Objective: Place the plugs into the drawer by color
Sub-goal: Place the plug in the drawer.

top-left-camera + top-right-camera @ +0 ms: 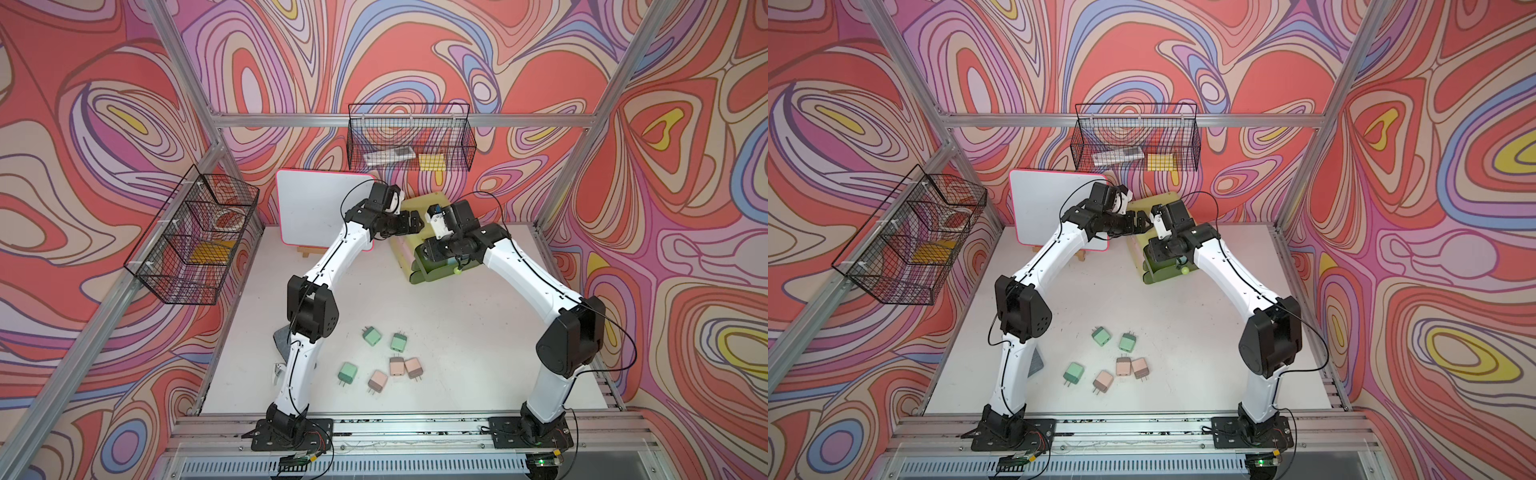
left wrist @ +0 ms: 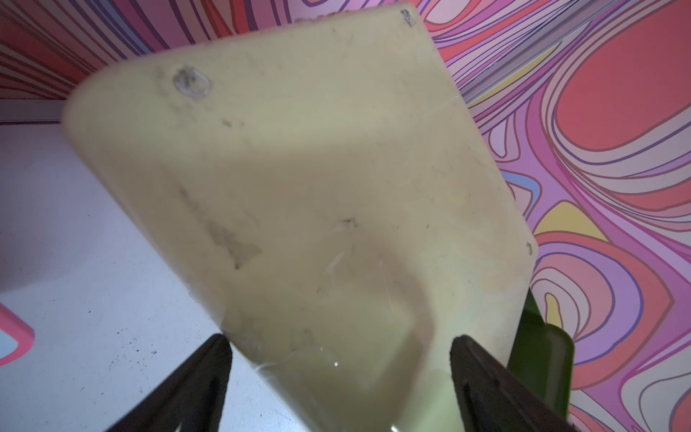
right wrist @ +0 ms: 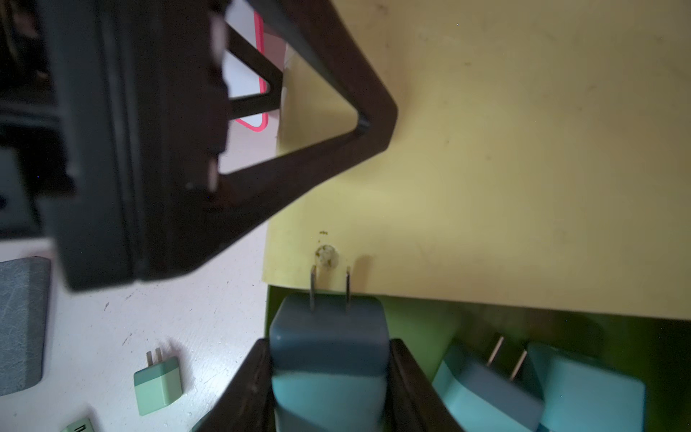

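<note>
Over open drawer (image 3: 418, 325) | right tool (image 3: 329, 348) — clamped on blue plug (image 3: 328, 374) | left tool (image 2: 338, 342) — spread wide, empty

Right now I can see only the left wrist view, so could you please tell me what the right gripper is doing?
Observer: The right gripper is closed on a light blue plug, right at the open drawer.
Operator: Thank you. Is anything in that drawer already?
Observer: Yes, two more light blue plugs lie inside it.
Operator: And what is left on the table?
Observer: Three green plugs and three pink plugs lie loose on the table, near the arm bases.
</note>
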`<act>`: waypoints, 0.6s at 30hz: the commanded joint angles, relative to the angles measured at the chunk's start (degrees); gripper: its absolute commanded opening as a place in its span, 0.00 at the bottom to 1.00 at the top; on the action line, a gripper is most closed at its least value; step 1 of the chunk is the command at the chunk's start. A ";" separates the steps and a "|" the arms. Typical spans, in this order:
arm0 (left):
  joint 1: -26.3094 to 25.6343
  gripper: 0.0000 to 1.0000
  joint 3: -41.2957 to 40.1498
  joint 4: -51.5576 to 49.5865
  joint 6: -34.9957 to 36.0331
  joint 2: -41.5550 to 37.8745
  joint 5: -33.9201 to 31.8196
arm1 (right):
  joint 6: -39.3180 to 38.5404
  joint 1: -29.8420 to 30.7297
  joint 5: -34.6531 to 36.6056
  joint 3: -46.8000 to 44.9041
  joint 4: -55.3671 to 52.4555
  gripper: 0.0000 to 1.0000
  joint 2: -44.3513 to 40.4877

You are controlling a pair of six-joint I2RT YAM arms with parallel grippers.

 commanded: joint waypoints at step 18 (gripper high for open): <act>-0.42 0.91 1.37 0.14 0.54 -0.90 0.67 | 0.05 -0.51 -3.21 -4.05 -0.49 0.41 -2.08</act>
